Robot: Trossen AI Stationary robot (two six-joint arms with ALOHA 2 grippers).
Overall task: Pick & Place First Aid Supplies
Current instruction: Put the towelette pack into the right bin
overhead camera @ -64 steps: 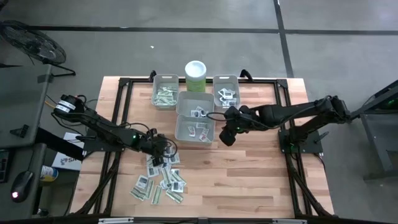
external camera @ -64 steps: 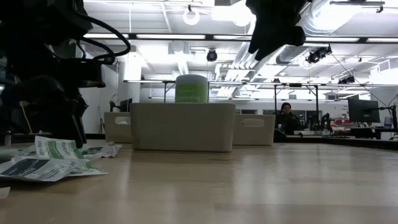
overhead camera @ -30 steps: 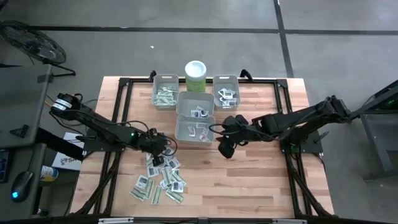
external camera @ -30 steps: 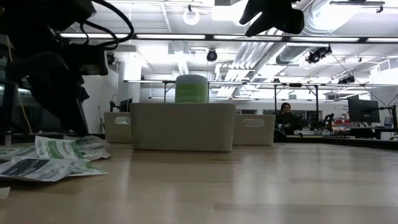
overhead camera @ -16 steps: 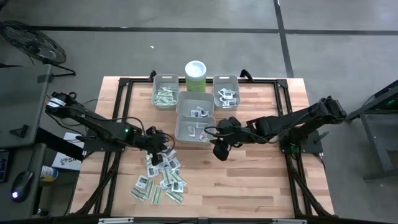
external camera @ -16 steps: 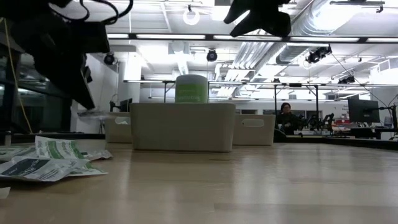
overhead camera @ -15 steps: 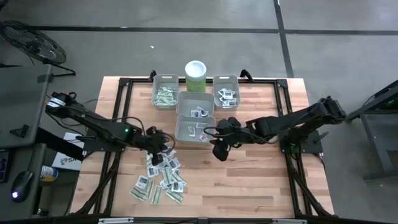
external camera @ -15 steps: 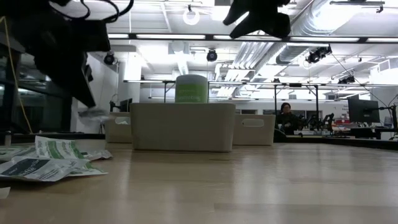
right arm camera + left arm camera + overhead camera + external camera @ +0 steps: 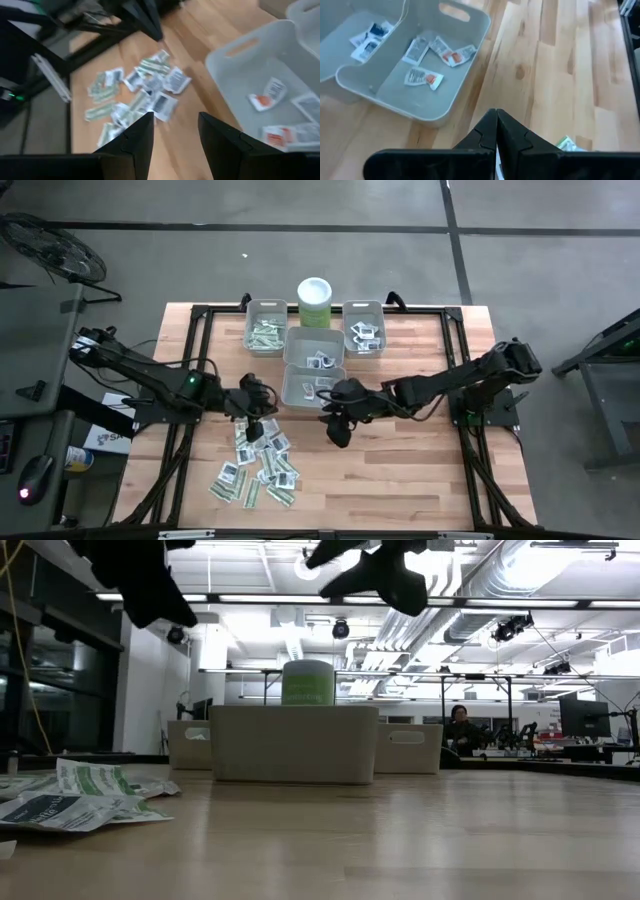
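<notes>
Wood table (image 9: 420, 470) in a lit workshop; left tool (image 9: 496, 131) shut, right tool (image 9: 175, 132) open, empty.

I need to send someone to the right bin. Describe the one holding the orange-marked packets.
Start at the tall green canister at the table's far edge. Two grey bins run from it toward the middle; take the second, nearer bin. Only its packets carry orange marks.

packets (image 9: 256, 470): table front-left | bins (image 9: 314, 385): behind (canister (image 9: 315, 300) rearmost)
</notes>
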